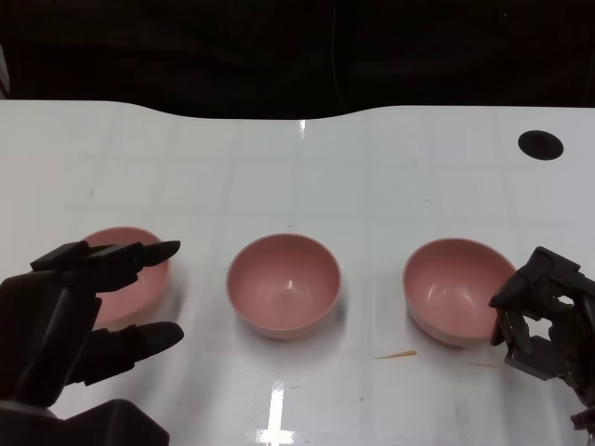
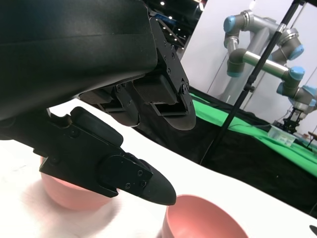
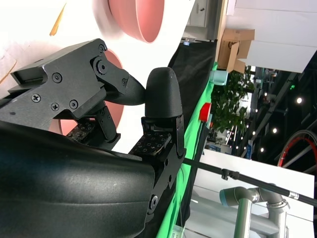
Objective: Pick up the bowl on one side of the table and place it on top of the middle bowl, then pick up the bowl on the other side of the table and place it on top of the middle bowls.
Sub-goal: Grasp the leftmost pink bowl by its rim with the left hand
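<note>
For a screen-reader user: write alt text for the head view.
Three pink bowls stand apart in a row on a white table: the left bowl, middle bowl and right bowl. The left hand reaches over the left bowl with fingers spread; the right hand sits beside the right bowl, holding nothing.

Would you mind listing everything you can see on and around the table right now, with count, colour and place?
Bowls: three, pink, in a row on the table: left bowl partly behind the left hand, middle bowl, right bowl beside the right hand.
Table: one, white, glossy, under everything.
Hole: one, black, oval, far right of the table.
Slivers: two, orange, thin, on the table in front of the right bowl.
Robot arms: grey with blue joints, in the background beyond the table, count unclear.
Left hand: one, black, open, fingers spread around the left bowl's near side, holding nothing.
Right hand: one, black, fingers curled, at the right bowl's rim; contact unclear.
</note>
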Available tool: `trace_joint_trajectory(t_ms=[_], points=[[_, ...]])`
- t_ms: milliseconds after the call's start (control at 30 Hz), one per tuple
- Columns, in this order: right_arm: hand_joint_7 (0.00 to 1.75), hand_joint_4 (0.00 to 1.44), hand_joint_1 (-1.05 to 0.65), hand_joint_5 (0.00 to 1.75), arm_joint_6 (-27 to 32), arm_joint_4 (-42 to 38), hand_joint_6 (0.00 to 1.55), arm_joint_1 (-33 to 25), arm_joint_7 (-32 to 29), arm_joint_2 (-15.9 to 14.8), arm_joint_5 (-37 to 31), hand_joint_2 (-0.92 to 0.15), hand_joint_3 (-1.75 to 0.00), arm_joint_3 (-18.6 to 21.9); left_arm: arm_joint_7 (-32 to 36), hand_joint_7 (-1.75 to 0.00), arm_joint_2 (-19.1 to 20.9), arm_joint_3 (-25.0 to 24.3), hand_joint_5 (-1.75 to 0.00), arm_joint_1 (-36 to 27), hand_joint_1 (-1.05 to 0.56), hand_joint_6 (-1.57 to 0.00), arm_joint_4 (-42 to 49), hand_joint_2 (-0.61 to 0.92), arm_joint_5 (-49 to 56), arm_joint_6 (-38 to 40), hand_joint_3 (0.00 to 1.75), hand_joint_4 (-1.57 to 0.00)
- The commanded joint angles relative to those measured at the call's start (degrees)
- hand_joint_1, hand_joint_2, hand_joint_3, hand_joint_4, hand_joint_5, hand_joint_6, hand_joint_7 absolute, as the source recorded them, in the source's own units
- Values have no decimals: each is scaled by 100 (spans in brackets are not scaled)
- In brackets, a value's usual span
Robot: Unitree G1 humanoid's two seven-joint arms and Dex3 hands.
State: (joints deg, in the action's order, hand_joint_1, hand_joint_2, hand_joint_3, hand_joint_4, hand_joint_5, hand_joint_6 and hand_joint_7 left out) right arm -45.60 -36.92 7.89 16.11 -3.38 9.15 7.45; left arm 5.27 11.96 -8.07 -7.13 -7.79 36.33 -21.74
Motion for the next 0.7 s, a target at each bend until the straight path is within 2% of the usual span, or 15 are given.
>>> trace_joint_trajectory(t_ms=[33,100,233,333,467,700], points=[[144,84,-15,170,-58,-21,76,-1,-38,-99,-19,-59,-106,65,145,-3,148,43,-32,-41,-67,-83,-70,89,-33,93,0,-62],[144,84,-15,170,-58,-21,76,-1,-39,-99,-19,-59,-106,65,163,-3,172,67,-31,-45,-67,-83,-76,89,-45,115,0,-62],[142,83,-15,170,-30,12,75,-16,4,-110,-20,-60,-106,39,-219,0,604,257,-17,105,-73,-81,-610,89,1320,1062,0,-66],[142,83,-15,170,-30,13,75,-16,12,-109,-15,-60,-106,40,-213,0,670,374,-14,95,-73,-81,-699,89,1385,1287,0,-67],[140,81,-15,170,167,232,75,-111,-9,-108,-24,-61,-103,9,-464,0,948,792,-6,495,-76,-79,109,90,2157,2069,0,-63],[137,81,-14,170,194,285,76,-117,-18,-89,-37,-62,-101,18,-351,0,1207,1126,-3,783,-76,-76,586,91,2104,2364,0,-64]])
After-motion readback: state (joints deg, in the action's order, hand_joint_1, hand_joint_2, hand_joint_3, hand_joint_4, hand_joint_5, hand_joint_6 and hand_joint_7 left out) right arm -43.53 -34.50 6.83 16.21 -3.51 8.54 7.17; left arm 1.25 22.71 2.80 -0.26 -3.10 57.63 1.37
